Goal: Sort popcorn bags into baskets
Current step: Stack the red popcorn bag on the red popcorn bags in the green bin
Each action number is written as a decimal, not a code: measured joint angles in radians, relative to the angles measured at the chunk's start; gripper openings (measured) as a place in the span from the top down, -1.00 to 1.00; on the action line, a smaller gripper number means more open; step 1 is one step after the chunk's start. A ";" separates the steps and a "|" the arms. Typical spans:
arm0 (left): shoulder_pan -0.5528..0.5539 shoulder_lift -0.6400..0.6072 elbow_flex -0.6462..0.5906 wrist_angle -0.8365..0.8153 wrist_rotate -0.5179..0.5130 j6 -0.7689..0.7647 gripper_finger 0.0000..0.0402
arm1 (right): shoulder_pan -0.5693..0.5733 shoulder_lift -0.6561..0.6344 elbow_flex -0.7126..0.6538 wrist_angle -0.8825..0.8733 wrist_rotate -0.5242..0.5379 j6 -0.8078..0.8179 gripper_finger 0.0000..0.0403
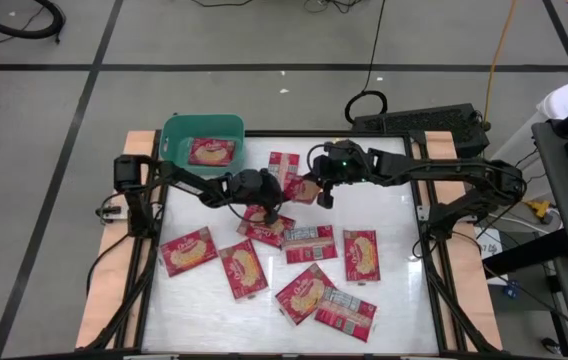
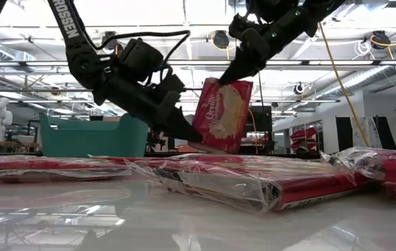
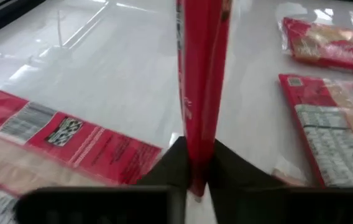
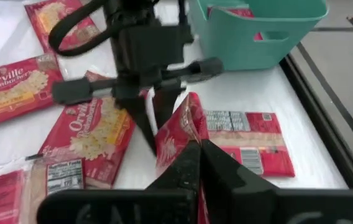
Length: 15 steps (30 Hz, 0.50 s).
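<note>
One red popcorn bag (image 2: 222, 115) stands upright in the air at mid-table, held by both grippers. My right gripper (image 2: 223, 79) is shut on its top and my left gripper (image 2: 189, 141) is shut on its bottom; in the high view, my left gripper (image 1: 276, 200) and right gripper (image 1: 316, 192) flank the bag (image 1: 302, 188). The teal basket (image 1: 202, 140) stands at the table's far left corner, with one bag (image 1: 211, 151) lying flat inside it. Several more bags lie flat on the white table. My left gripper pinches the bag's lower edge (image 3: 196, 163) between its two fingers, slanting down from the table's left. The bag rises edge-on from between the fingers, upright. My right gripper pinches the bag's upper corner (image 4: 189, 132) between its two fingers, slanting down from the table's right. The bag hangs below the fingers, upright.
Flat bags lie under and near the grippers (image 1: 264, 226) (image 1: 309, 243) (image 1: 284, 163), and toward the near edge (image 1: 186, 250) (image 1: 243, 268) (image 1: 361, 254) (image 1: 304, 293) (image 1: 344, 312). Bare white tabletop (image 1: 394, 200) shows on the right. A black keyboard (image 1: 419, 122) sits beyond the far edge.
</note>
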 joint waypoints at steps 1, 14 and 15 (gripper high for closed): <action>0.003 -0.016 0.000 -0.028 0.001 0.001 0.89 | 0.000 -0.002 0.000 -0.007 0.000 0.000 1.00; 0.004 -0.369 -0.002 -0.473 0.004 0.102 0.91 | 0.037 -0.054 -0.026 -0.122 0.000 0.079 0.73; 0.004 -0.388 -0.001 -0.486 -0.004 0.112 0.91 | 0.045 -0.052 -0.042 -0.088 0.004 0.079 0.64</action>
